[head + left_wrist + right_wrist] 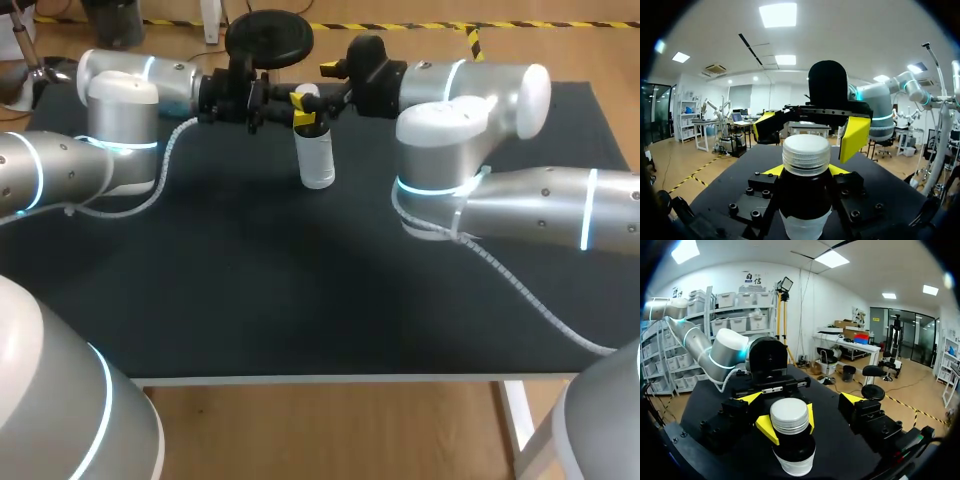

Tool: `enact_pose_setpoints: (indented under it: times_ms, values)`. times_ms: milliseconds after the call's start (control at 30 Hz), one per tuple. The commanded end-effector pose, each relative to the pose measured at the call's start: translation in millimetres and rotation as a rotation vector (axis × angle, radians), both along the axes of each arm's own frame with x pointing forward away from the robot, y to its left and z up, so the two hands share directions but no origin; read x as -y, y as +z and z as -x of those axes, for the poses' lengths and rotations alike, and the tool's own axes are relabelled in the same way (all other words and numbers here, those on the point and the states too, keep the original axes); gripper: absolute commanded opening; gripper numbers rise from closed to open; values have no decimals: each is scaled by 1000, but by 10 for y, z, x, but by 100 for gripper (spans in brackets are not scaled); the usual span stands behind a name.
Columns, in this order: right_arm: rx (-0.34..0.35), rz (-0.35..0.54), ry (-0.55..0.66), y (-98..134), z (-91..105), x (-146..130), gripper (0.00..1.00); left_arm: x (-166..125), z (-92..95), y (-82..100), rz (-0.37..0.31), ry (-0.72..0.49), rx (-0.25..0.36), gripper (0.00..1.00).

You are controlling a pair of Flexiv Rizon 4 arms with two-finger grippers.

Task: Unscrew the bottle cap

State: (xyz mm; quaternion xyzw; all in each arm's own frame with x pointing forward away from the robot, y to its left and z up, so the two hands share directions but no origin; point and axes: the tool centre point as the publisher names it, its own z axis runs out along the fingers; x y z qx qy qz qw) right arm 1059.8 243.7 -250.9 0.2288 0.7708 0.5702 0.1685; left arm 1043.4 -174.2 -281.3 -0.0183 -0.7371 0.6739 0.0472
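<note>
A dark bottle [316,152] with a white label stands upright near the far middle of the table. Its ribbed white cap [806,152] [789,416] is on the neck. My left gripper [303,120] [805,171] comes in from the left and is shut on the bottle's shoulder just under the cap; its yellow fingertips [766,428] press both sides. My right gripper [318,82] [800,400] reaches in from the right at cap height and is open wide. Its yellow fingers [855,138] stand on either side of the cap without touching it.
The black tabletop [300,290] stretches from the bottle to the front edge. My right arm's bulky elbow [445,150] hangs over the table to the right of the bottle. My left arm's elbow [120,130] sits to the left, and a coiled cable [520,290] trails over the right side.
</note>
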Motion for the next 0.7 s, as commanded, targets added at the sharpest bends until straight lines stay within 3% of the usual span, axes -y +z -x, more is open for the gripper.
enact_pose_setpoints:
  times_ms: [33,233,267,300,367,467,700]
  values:
    - [4,-7,-11,-39,-23,-53,100,4,-11,2,-1,-2,-1,0]
    - [1,-19,0,-41,-35,-72,100,4,-11,2,-1,-2,-1,0]
    - [2,-20,0,-39,-36,-76,94,4,-11,2,-1,-2,-1,0]
    - [2,-22,1,-37,-38,-79,68,4,-11,2,-1,-2,-1,0]
    - [3,-21,1,-35,-40,-80,48,4,-11,2,-1,-2,-1,0]
    - [4,-22,1,-31,-43,-80,43,4,-11,2,-1,-2,-1,0]
    - [-1,-27,8,-33,-45,-77,11,4,-11,2,-1,-2,-1,0]
